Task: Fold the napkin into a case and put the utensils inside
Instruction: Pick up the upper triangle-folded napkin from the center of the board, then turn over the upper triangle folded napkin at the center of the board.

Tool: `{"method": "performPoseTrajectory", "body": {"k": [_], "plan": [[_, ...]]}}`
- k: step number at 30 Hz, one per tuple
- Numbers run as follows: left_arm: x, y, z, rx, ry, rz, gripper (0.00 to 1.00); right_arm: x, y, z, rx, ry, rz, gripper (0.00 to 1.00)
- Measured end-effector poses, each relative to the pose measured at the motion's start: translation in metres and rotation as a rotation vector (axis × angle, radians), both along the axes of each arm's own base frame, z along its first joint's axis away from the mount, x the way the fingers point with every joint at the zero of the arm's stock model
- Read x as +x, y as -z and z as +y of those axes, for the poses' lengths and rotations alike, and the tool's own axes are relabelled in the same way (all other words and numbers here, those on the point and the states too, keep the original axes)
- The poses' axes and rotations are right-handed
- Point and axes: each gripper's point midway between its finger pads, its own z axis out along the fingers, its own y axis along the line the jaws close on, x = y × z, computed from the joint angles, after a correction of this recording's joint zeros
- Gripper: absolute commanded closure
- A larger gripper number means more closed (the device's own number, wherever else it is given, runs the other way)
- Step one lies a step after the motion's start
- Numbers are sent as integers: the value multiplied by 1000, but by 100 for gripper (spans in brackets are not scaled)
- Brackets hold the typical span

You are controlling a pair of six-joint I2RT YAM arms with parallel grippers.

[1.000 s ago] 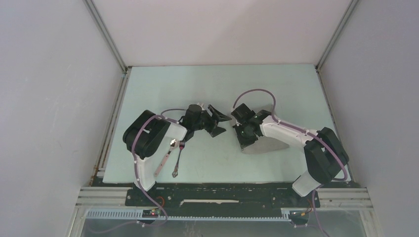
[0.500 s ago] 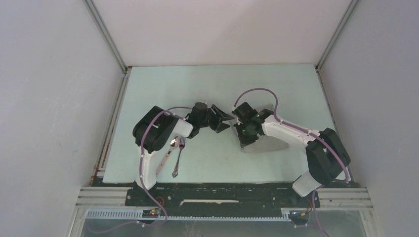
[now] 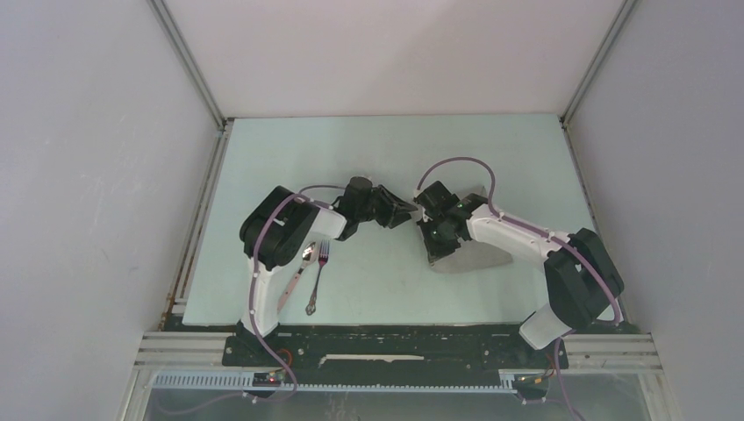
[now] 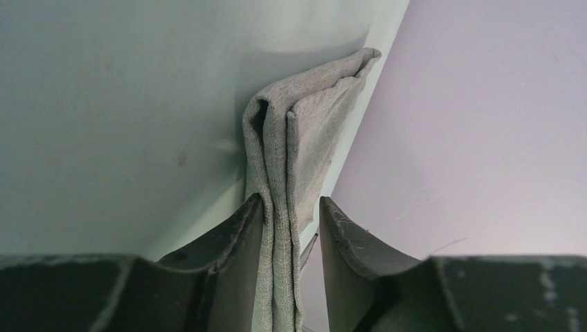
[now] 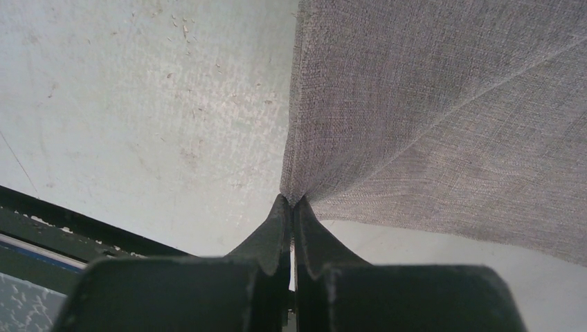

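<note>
Item: napkin [image 3: 478, 256] — grey woven cloth, partly folded, on the right half of the pale green table [image 3: 351, 149]. In the top view it is largely covered by the right arm, and a grey corner shows beyond the arm on the far side. Right gripper [image 5: 291, 202]: jaws pinched together on the cloth's left edge, the fabric drawn into a pucker at the tips with creases fanning out from there. Left gripper [image 4: 291, 202]: jaws narrowly parted, straddling a raised bundle of folded layers at the napkin's left side. One finger [image 4: 239, 249] touches the fabric and the other stands just clear of it with a thin gap, so the cloth is between the jaws but not clamped. The two grippers sit near each other at mid-table, tips facing. Utensils: spoon [image 3: 292, 282] and fork [image 3: 317, 276] — side by side on the table at the near left, just beside the left arm. Bowl and tines point away from the bases, and both pieces lie well apart from the napkin and outside it.
</note>
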Motion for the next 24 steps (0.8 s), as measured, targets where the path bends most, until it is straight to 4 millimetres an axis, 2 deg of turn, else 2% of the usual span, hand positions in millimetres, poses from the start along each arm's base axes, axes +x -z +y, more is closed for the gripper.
{"method": "performPoseTrajectory", "body": {"k": [2,10,13,17,22,24], "plan": [[2,-1,-2,0,0,-2,63,-1,1,-1,-1,1,6,100],[1,0,-4,11,2,12,50,0,2,-4,3,8,10,100],[-2,4,-4,18,2,25,50,1,1,-4,5,10,10,100],[-6,10,-4,35,-7,46,61,2,-2,-4,14,12,1,100],[-7,15,-3,49,-10,57,80,3,-4,-5,18,12,-5,100],[-8,18,-1,62,-12,61,90,3,-4,-5,18,12,-7,100]]}}
